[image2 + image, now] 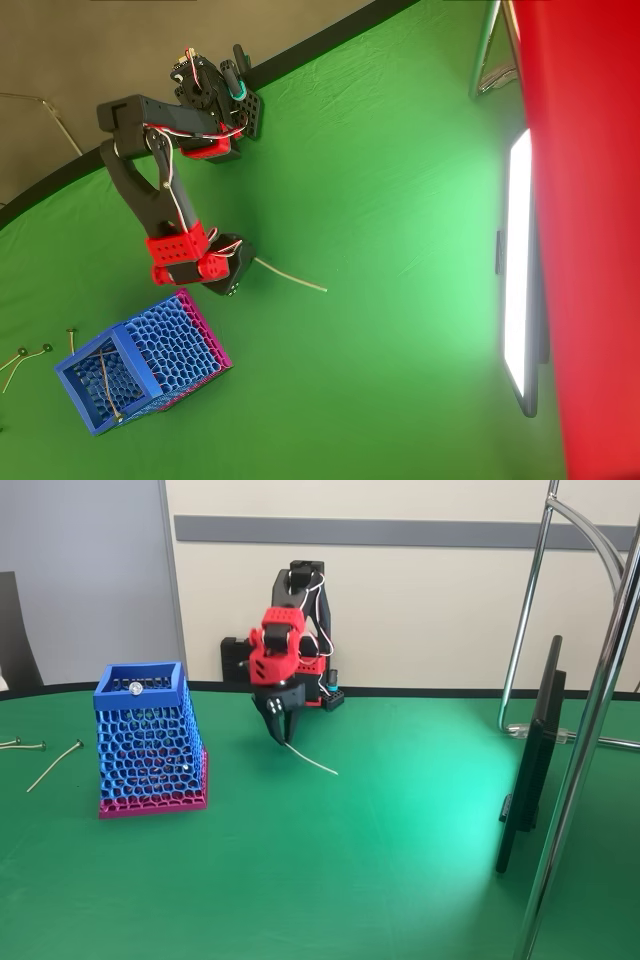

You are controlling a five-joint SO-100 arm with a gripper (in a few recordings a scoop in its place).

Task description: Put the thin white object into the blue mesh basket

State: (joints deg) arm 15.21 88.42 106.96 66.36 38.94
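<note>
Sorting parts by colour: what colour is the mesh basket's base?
Magenta-pink, under blue honeycomb mesh; the blue mesh basket shows it best in the fixed view.

The red and black five-joint arm point(290, 630) folds forward, its black two-finger end effector point(280, 730) pointing down, fingers pinched together near the table
</note>
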